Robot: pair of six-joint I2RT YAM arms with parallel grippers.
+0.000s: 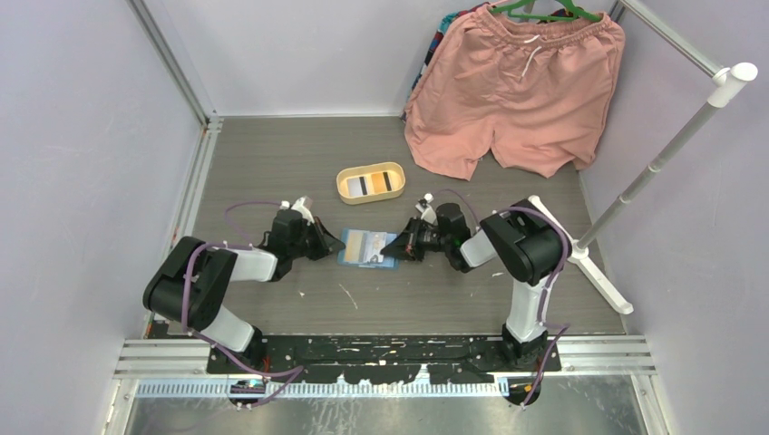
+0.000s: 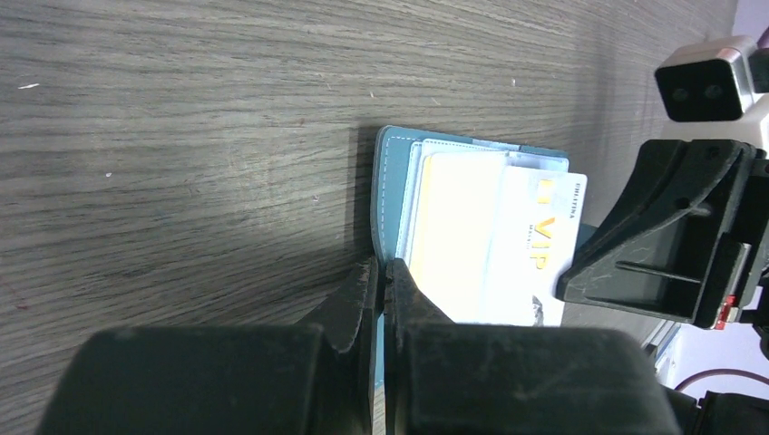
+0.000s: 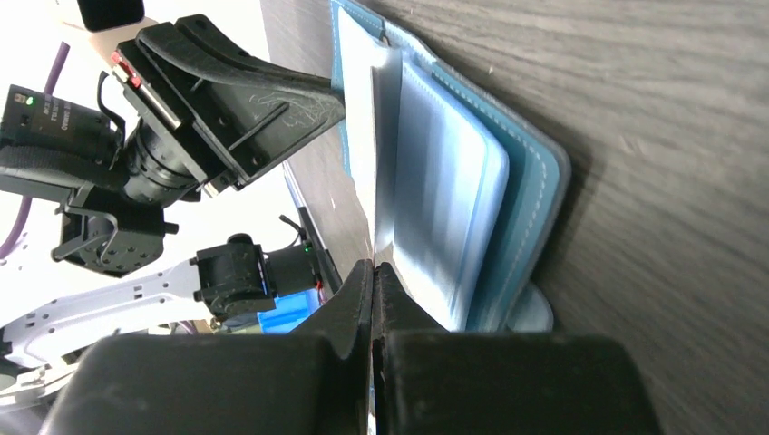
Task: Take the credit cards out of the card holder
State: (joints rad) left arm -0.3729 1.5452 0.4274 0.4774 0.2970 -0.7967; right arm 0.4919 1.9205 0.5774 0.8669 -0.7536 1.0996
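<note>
Card holder (image 1: 368,248) lies open between both claws. Left claw (image 2: 383,276) is pressed together at its left edge; right claw (image 3: 374,272), also pressed together, sits nearer the cards' (image 2: 490,236) protruding ends.

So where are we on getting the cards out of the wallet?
Done: the card holder lies open. In hand: the left tool pinches its edge, and the right tool is shut on the white VIP card, which sticks partway out. To do: that card and the yellowish card are both in their pockets; neither is out yet.
</note>
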